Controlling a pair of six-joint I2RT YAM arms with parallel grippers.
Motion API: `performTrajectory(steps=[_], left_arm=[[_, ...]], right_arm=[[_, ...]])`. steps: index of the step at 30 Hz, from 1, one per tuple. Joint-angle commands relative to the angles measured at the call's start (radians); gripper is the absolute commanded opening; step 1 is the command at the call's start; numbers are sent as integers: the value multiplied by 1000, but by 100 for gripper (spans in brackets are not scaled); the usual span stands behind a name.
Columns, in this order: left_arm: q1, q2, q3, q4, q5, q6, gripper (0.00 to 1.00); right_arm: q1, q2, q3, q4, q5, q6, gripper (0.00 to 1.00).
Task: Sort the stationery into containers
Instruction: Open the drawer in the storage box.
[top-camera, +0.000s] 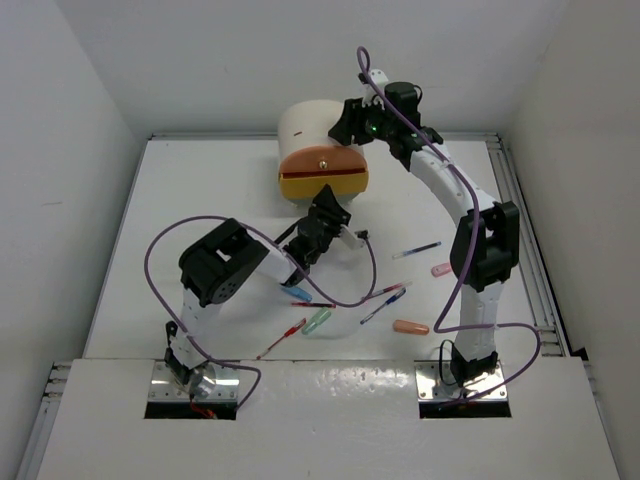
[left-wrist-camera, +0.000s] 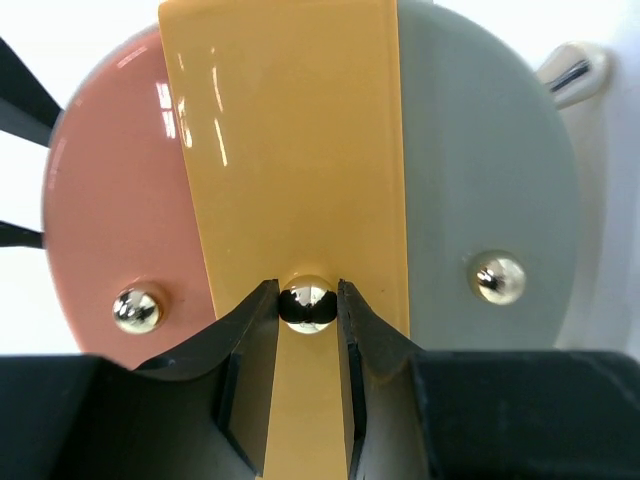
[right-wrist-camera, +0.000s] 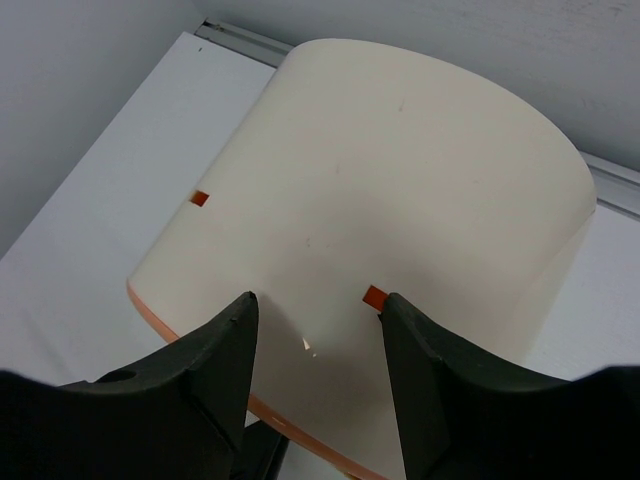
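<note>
Gripping the knob (left-wrist-camera: 307, 308) of the orange-yellow drawer (left-wrist-camera: 290, 150), the left tool (left-wrist-camera: 308, 292) is clamped on it; the right tool (right-wrist-camera: 318, 302), spread apart, straddles the cabinet (right-wrist-camera: 400, 180) top. Sorting looks barely begun: pens (top-camera: 417, 249) and capsules (top-camera: 410, 327) lie scattered on the table (top-camera: 200, 190).

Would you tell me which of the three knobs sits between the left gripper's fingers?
The middle knob, on the orange-yellow drawer: the left gripper pinches it, while the peach drawer's knob and the grey drawer's knob stand free.
</note>
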Motion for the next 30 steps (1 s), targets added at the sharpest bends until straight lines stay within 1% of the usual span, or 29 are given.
performTrajectory(steps=[1,12,17,24,25,27,28,29,30], left_arm=[[-53,-63,-49,2,-23,-24,1],[-164,-144,-150,-1,-110,-105,0],[-196,-197,-208,-10,-135,-136,0],[-242,-235,-233,-47,-175,-160,0],[-243,-238,-234,-48,-176,-165,1],[-245,-238,-236,-54,-176,-165,14],[-243,-240,-237,-54,-176,-165,23],[-243,-240,-239,-54,-175,-165,40],[-245,-241,-241,-54,-172,-167,48]], right_arm=[[9,3,-14,1,-23,-13,52],[9,27,5,-5,-9,-28,51],[9,35,8,-5,-1,-26,51],[12,56,40,-15,5,-22,51],[14,56,41,-15,8,-22,51],[15,55,43,-19,8,-25,51],[15,56,46,-19,8,-25,51],[15,55,44,-21,10,-25,52],[17,52,44,-22,10,-25,52]])
